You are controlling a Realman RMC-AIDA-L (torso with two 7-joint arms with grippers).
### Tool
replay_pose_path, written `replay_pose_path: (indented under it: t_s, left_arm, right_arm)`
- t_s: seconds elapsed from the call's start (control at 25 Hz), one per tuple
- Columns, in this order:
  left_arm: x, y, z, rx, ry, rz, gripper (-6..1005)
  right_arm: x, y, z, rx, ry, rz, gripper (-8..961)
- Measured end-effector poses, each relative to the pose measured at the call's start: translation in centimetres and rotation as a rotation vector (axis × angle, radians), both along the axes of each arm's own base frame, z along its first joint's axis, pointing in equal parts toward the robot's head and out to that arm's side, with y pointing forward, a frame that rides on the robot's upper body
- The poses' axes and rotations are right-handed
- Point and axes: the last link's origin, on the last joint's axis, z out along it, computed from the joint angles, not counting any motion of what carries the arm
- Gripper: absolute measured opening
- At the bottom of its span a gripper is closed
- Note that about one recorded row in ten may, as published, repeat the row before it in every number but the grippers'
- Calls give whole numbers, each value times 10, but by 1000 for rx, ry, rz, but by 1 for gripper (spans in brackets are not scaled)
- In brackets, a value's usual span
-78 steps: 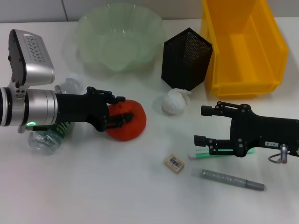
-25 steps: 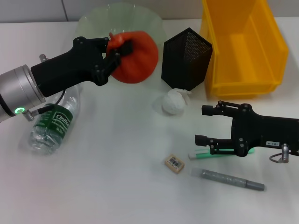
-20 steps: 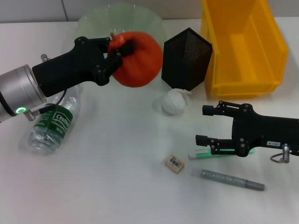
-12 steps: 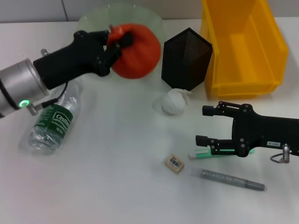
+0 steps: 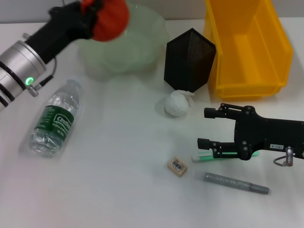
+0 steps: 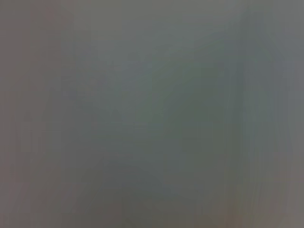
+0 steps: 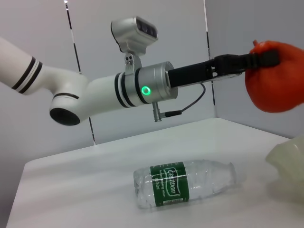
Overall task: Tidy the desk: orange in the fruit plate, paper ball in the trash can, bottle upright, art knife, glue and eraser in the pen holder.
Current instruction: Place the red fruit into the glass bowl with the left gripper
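Nearest on the white worktop lay a grey pen-like stick, and just left of it the small beige eraser with a barcode label. Slightly farther, on the right, the right gripper rested low over the worktop with its black fingers spread apart and gripping nothing; a green-and-white stick lay beside its nearer finger. On the left side, the clear plastic water bottle with a green label lay on its side. Around the middle, the crumpled white paper ball sat touching the foot of the black metal-mesh pen holder. To the right of that stood the bright yellow rectangular trash can. At the far left, the left gripper was raised in the air, clamped on the red-orange round orange, which hung above the left rim of the translucent pale-green scalloped fruit plate, not touching it.
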Motion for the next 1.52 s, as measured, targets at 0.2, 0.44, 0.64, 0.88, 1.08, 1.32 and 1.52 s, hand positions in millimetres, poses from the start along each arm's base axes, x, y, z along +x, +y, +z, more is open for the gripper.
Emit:
replay_pose_path:
  t_s: [0.2, 0.44, 0.64, 0.88, 1.08, 1.32, 1.52]
  left_arm:
    - [-12, 1, 4, 92, 4, 63, 61]
    - [-12, 1, 3, 89, 7, 63, 58]
    - [-11, 2, 3, 85, 8, 63, 57]
    - [-8, 5, 2, 84, 7, 62, 57]
    - [7, 21, -7, 65, 37, 67, 58]
    - [30, 46, -21, 40, 122, 84, 58]
    - [37, 62, -26, 31, 178, 142, 58]
  right_arm:
    - [1, -1, 0, 3, 3, -6, 808]
    - [0, -1, 0, 4, 5, -5, 808]
    - [0, 0, 0, 3, 5, -3, 808]
    - [0, 0, 0, 3, 5, -2, 808]
    - [0, 1, 1, 6, 3, 1, 808]
    - [-2, 3, 1, 8, 1, 12, 808]
    - [-5, 4, 0, 5, -1, 21, 808]
